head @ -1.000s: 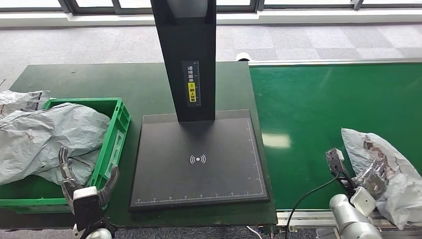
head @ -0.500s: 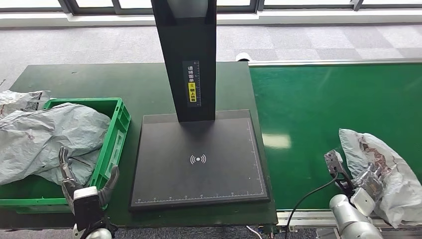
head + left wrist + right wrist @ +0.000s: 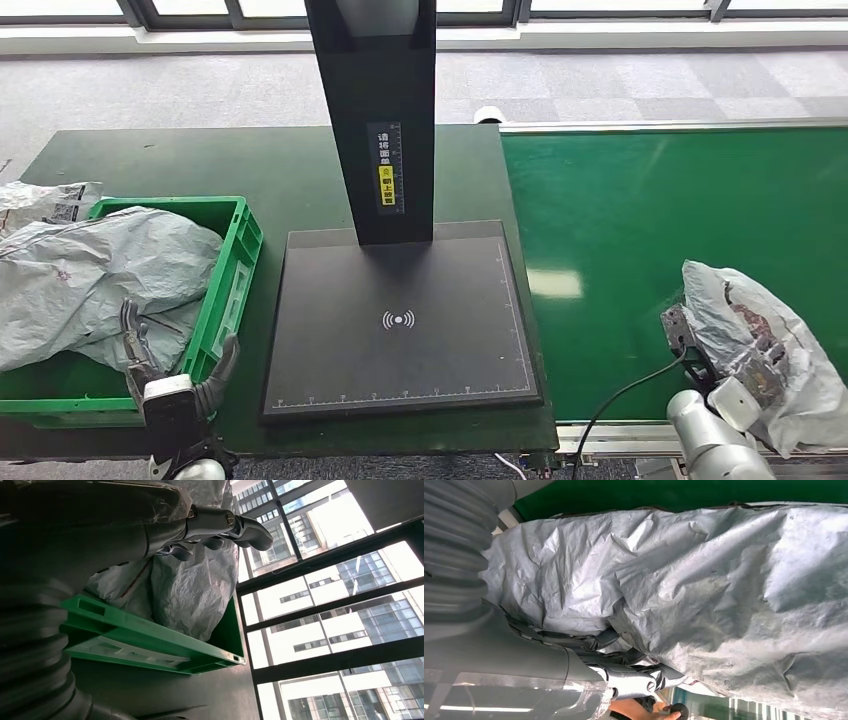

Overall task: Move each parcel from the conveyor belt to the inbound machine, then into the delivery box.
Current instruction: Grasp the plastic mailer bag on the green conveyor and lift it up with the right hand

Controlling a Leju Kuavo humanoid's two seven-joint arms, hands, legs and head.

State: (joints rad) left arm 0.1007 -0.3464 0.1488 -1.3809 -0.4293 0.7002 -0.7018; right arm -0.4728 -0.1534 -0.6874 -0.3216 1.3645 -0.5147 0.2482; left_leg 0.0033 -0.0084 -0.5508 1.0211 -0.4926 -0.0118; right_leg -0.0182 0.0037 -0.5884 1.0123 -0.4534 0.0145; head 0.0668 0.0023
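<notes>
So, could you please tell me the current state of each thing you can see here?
Parcel on the conveyor belt: lying crumpled, right robot hand closing around its near edge.
Conveyor belt: one parcel on it.
Inbound machine: platform bare.
Delivery box: holding grey parcels, heaped above the rim.
Left robot hand: fingers apart, holding nothing.

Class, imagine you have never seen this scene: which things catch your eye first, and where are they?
The tall black scanner column rises mid-table over its dark inbound machine plate. On the bright green conveyor belt at right, the right hand is against a crumpled grey parcel. At left, a green delivery box holds grey bags.
</notes>
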